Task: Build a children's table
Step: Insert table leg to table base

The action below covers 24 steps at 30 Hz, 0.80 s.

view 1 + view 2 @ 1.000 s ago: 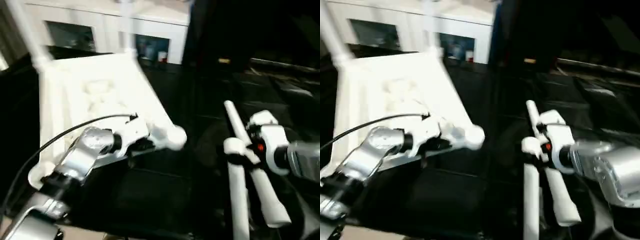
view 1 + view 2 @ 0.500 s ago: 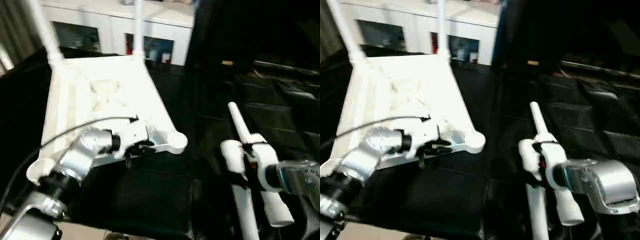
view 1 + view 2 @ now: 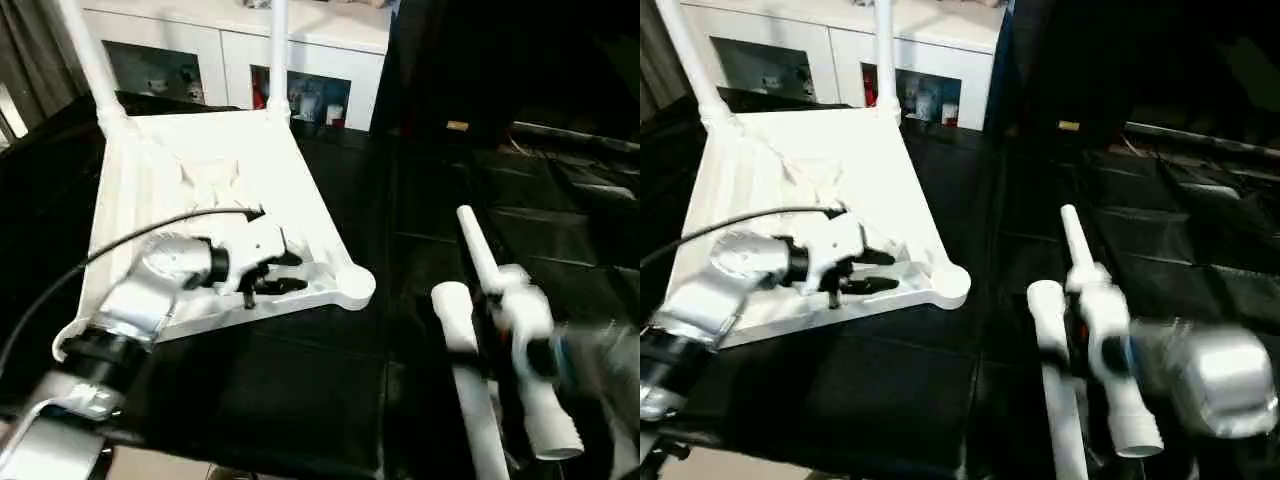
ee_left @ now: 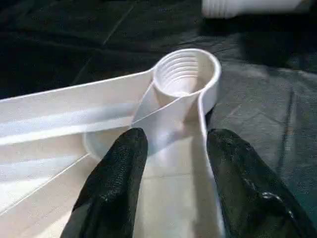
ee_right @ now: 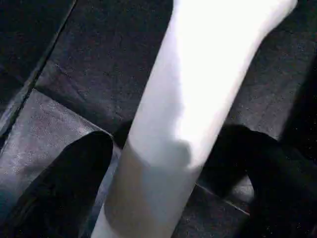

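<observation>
Fingers of the left gripper (image 3: 268, 276) are parted and hang just above the ribbed underside of the tabletop (image 3: 200, 190), gripping nothing; in the left wrist view the two black fingertips (image 4: 121, 163) stand on either side of a rib that runs to the threaded round corner socket (image 4: 185, 77). That socket (image 3: 352, 287) lies at about three o'clock from the left gripper. Fingers of the right gripper (image 5: 163, 198) are spread wide on either side of a loose white leg (image 5: 198, 89), and whether they touch it cannot be told.

The tabletop lies upside down on the black-draped counter (image 3: 300, 400), at about ten o'clock in the head view. Two legs stand upright in its far corners, one at eleven o'clock (image 3: 85, 55) and one at twelve o'clock (image 3: 278, 50). Two more legs lie on the counter at four o'clock, side by side: the longer tapered one (image 3: 500, 320) and a second one (image 3: 465, 370) just beside it, with the right forearm (image 3: 1215, 385) over them.

Beyond the counter stands a white cabinet (image 3: 230, 60) with glass doors.
</observation>
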Tool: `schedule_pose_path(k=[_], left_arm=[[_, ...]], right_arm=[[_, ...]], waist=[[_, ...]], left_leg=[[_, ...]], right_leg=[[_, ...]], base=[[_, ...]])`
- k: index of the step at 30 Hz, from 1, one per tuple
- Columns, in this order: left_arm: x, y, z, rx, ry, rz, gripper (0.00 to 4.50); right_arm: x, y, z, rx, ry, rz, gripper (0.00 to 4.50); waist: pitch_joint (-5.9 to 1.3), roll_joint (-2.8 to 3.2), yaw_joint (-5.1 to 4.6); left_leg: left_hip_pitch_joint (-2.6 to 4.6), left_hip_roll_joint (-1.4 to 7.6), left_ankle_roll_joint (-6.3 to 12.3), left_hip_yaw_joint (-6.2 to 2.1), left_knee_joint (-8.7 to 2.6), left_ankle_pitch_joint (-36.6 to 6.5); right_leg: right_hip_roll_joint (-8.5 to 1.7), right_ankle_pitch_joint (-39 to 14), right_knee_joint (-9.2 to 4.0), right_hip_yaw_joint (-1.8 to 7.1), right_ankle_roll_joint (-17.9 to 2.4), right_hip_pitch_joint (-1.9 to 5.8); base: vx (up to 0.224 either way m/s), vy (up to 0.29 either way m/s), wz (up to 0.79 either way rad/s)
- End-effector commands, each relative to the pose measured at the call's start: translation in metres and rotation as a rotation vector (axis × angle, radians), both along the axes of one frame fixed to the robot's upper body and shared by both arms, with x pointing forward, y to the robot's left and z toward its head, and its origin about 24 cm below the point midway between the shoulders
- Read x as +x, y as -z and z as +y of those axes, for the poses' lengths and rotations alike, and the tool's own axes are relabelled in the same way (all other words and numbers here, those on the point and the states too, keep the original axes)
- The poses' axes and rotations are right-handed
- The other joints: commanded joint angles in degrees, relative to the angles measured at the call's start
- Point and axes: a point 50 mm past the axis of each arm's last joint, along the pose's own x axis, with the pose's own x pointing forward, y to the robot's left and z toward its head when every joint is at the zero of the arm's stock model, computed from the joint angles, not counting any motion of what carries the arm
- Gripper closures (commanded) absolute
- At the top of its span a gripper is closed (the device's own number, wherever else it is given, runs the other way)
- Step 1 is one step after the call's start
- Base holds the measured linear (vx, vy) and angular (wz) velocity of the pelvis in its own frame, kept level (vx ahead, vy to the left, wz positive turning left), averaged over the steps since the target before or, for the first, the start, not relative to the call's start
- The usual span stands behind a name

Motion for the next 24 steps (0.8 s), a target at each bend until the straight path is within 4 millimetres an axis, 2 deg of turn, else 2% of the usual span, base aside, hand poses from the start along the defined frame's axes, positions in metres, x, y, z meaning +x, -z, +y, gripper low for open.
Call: schedule_pose_path(k=[1, 3, 5, 6, 7, 8, 9, 10, 11, 12, 13, 16, 18, 19, 20, 21, 22, 23, 24], left_arm=[[-0.004, -0.006, -0.003, -0.027, 0.017, 0.01, 1.87], [-0.004, -0.006, -0.003, -0.027, 0.017, 0.01, 1.85], [-0.01, -0.014, -0.006, -0.067, 0.021, 0.037, 1.68], [-0.013, -0.016, -0.007, -0.077, 0.018, 0.05, 1.68], [-0.015, -0.017, -0.007, -0.082, 0.015, 0.059, 1.48], [-0.016, -0.018, -0.008, -0.088, 0.009, 0.068, 1.48], [-0.018, -0.018, -0.009, -0.095, 0.007, 0.073, 1.45], [-0.02, -0.018, -0.01, -0.116, 0.005, 0.09, 1.29], [-0.021, -0.018, -0.011, -0.124, 0.006, 0.096, 1.29], [-0.023, -0.019, -0.012, -0.141, 0.002, 0.108, 1.16], [-0.024, -0.019, -0.012, -0.151, 0.0, 0.116, 1.07], [-0.023, -0.021, -0.015, -0.189, -0.043, 0.143, 0.93], [-0.022, -0.021, -0.016, -0.201, -0.069, 0.155, 0.66], [-0.022, -0.022, -0.016, -0.217, -0.088, 0.168, 0.6], [-0.02, -0.022, -0.018, -0.241, -0.112, 0.179, 0.59], [-0.018, -0.021, -0.019, -0.259, -0.138, 0.187, 0.56], [-0.017, -0.021, -0.021, -0.277, -0.162, 0.196, 0.47], [-0.017, -0.022, -0.023, -0.295, -0.179, 0.207, 0.33], [-0.016, -0.022, -0.024, -0.305, -0.193, 0.213, 0.22]], right_arm=[[0.0, 0.007, -0.002, -0.005, 0.031, 0.031, 0.37], [0.0, 0.007, -0.002, -0.005, 0.031, 0.031, 0.44], [0.002, 0.01, 0.001, 0.016, 0.051, 0.028, 0.74], [0.005, 0.01, 0.003, 0.041, 0.063, 0.024, 0.74], [0.007, 0.011, 0.005, 0.058, 0.07, 0.021, 0.83], [0.009, 0.011, 0.007, 0.083, 0.079, 0.018, 0.83], [0.01, 0.011, 0.008, 0.101, 0.086, 0.017, 0.93], [0.013, 0.011, 0.008, 0.123, 0.099, 0.017, 1.15], [0.014, 0.011, 0.008, 0.133, 0.105, 0.017, 1.15], [0.017, 0.012, 0.009, 0.15, 0.119, 0.017, 1.21], [0.018, 0.012, 0.009, 0.161, 0.128, 0.017, 1.29], [0.023, 0.011, 0.007, 0.18, 0.14, 0.013, 1.6], [0.025, 0.01, 0.008, 0.191, 0.141, 0.011, 1.74], [0.027, 0.008, 0.009, 0.207, 0.141, 0.009, 1.86], [0.03, 0.005, 0.011, 0.23, 0.14, 0.007, 1.95], [0.034, 0.002, 0.013, 0.257, 0.14, 0.001, 2.0], [0.038, -0.002, 0.014, 0.279, 0.141, -0.007, 2.02], [0.042, -0.006, 0.015, 0.299, 0.141, -0.016, 2.07], [0.045, -0.011, 0.016, 0.321, 0.141, -0.026, 2.17]], waist=[[-3.44, 0.13, -0.14], [-3.37, 0.2, -0.17], [-3.3, -0.3, -0.15], [-3.25, -0.48, -0.25], [-3.19, -0.17, -0.38], [-3.1, -0.76, -0.5], [-3.01, -0.43, -0.58], [-3.14, -0.61, -0.73], [-3.11, -1.23, -0.83], [-3.09, -1.02, -0.81], [-3.14, -0.72, -1.13], [-3.2, -0.91, -1.27], [-3.19, -1.16, -1.16], [-3.24, -1.94, -1.26], [-3.17, -1.71, -1.13], [-3.28, -2.07, -1.01], [-3.38, -1.93, -1.1], [-3.29, -2.23, -1.16], [-3.36, -2.06, -1.05]], left_leg=[[1.13, 0.59, -4.0, 0.31, -4.29, -14.3], [1.2, 0.56, -4.19, 0.27, -4.35, -15.2], [1.18, 0.52, -4.11, 0.25, -4.39, -16.0], [1.16, 0.56, -4.17, 0.23, -4.4, -16.3], [1.23, 0.53, -4.43, 0.11, -4.42, -17.4], [1.14, 0.5, -4.32, 0.11, -4.47, -18.0], [1.4, 0.48, -4.5, 0.0, -4.51, -19.6], [1.41, 0.45, -4.63, -0.12, -4.47, -20.2], [1.32, 0.45, -4.47, -0.08, -4.48, -20.1], [1.26, 0.43, -4.49, -0.15, -4.49, -20.0], [1.24, 0.42, -4.8, -0.22, -4.52, -20.3], [1.3, 0.36, -4.83, -0.23, -4.52, -20.6], [1.26, 0.32, -4.46, -0.16, -4.44, -19.9], [1.14, 0.3, -4.21, -0.02, -4.38, -19.2], [1.13, 0.27, -4.14, -0.08, -4.41, -18.9], [1.08, 0.36, -3.93, -0.09, -4.38, -17.8], [1.08, 0.36, -4.03, -0.08, -4.3, -17.5], [1.04, 0.4, -4.08, -0.06, -4.33, -17.2], [1.12, 0.4, -4.13, -0.02, -4.31, -16.6]], right_leg=[[-2.04, -16.8, -3.95, 1.46, -7.6, 2.18], [-1.99, -18.0, -4.14, 1.41, -7.6, 2.05], [-2.0, -19.6, -4.32, 1.39, -7.1, 2.03], [-2.12, -20.6, -4.25, 1.38, -7.3, 1.91], [-2.14, -22.0, -4.33, 1.32, -7.3, 1.73], [-2.07, -23.0, -4.55, 1.24, -6.9, 1.74], [-2.07, -25.1, -4.69, 1.2, -6.4, 1.51], [-2.16, -26.1, -4.75, 1.15, -6.0, 1.57], [-2.14, -26.6, -4.93, 1.11, -5.7, 1.57], [-2.2, -26.9, -4.88, 1.1, -5.5, 1.6], [-2.11, -26.4, -4.9, 1.07, -5.5, 1.54], [-1.97, -26.5, -4.88, 0.98, -5.3, 1.56], [-1.99, -26.5, -5.04, 1.02, -5.1, 1.57], [-1.92, -26.3, -5.01, 1.0, -5.0, 1.63], [-1.98, -26.6, -4.94, 0.99, -4.9, 1.62], [-2.13, -26.3, -4.79, 0.97, -5.0, 1.71], [-2.11, -25.6, -4.66, 0.99, -5.3, 1.72], [-2.01, -25.0, -4.77, 0.89, -5.4, 1.66], [-2.01, -24.0, -4.56, 0.97, -5.5, 1.71]], base=[[0.0, 0.0, 0.0], [0.0, 0.0, 0.0], [0.0, 0.0, 0.0], [0.0, 0.0, 0.0], [0.0, 0.0, 0.0], [0.0, 0.0, 0.0], [0.0, 0.0, 0.0], [0.0, 0.0, 0.0], [0.0, 0.0, 0.0], [0.0, 0.0, 0.0], [0.0, 0.0, 0.0], [0.0, 0.0, 0.0], [0.0, 0.0, 0.0], [0.0, 0.0, 0.0], [0.0, 0.0, 0.0], [0.0, 0.0, 0.0], [0.0, 0.0, 0.0], [0.0, 0.0, 0.0], [0.0, 0.0, 0.0]])
